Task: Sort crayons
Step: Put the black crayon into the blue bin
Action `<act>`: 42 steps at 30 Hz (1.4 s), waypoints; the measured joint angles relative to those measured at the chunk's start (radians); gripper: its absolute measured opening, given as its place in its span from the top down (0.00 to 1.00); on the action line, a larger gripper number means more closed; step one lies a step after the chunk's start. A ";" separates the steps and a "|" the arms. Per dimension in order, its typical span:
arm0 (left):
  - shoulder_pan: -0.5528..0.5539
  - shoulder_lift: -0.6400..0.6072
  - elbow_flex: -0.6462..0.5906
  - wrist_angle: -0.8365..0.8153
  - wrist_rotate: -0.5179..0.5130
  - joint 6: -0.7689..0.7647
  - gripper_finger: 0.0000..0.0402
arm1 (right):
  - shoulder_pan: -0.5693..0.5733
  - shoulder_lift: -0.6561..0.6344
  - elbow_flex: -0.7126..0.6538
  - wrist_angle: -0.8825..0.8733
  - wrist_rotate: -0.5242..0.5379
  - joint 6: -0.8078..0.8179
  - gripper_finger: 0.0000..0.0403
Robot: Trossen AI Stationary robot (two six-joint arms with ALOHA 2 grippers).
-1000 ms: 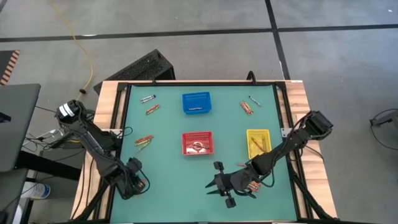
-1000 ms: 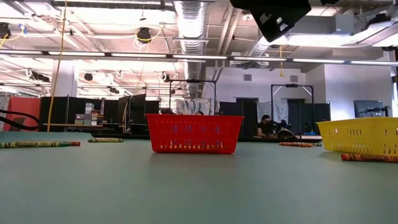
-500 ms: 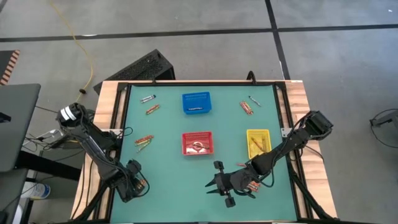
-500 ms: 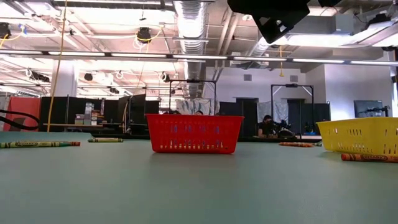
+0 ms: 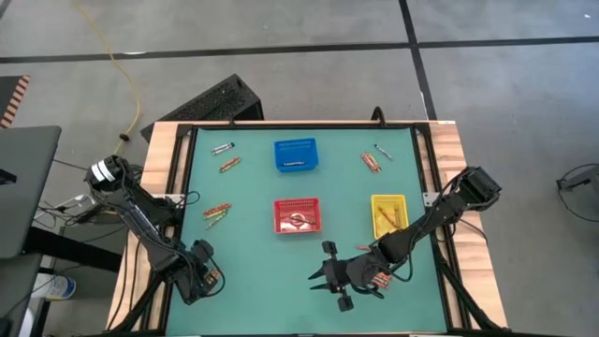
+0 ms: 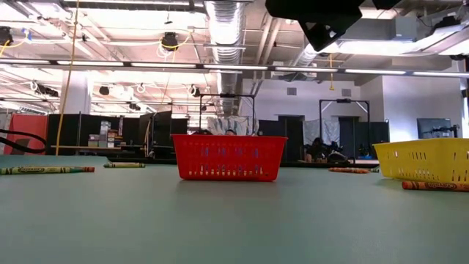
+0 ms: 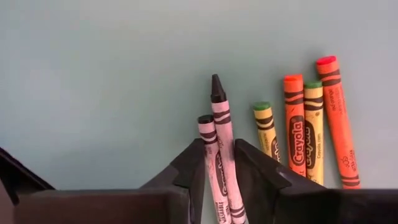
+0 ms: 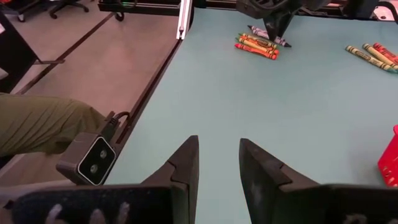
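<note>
Your left gripper (image 7: 217,165), at the desk's (image 5: 253,201) near left corner, has its fingers closed on two paper-wrapped grey crayons (image 7: 219,155), beside a row of green, orange and red ones (image 7: 305,134) whose wrappers read "Crayola". Your right gripper (image 8: 216,163) hangs over bare smooth teal desk with its fingers apart and nothing between them. The square mesh baskets hold little: the red basket (image 5: 297,215) and yellow basket (image 5: 388,215) have a few sticks, the blue basket (image 5: 295,154) one; more crayons lie scattered.
</note>
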 joint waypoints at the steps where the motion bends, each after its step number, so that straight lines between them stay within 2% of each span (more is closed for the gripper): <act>1: 0.000 0.000 0.000 0.000 -0.004 0.002 0.83 | 0.000 0.000 0.000 0.000 0.000 0.000 0.73; 19: 0.019 0.000 -0.001 -0.021 -0.098 0.060 0.83 | 0.000 0.000 0.000 0.001 0.002 0.002 0.73; 34: 0.154 -0.008 0.003 -0.026 -0.125 0.292 0.83 | -0.003 0.000 0.000 0.002 0.002 0.002 0.73; 42: 0.216 -0.009 0.092 -0.071 -0.203 0.439 0.76 | -0.003 0.000 0.000 0.000 0.002 0.000 0.73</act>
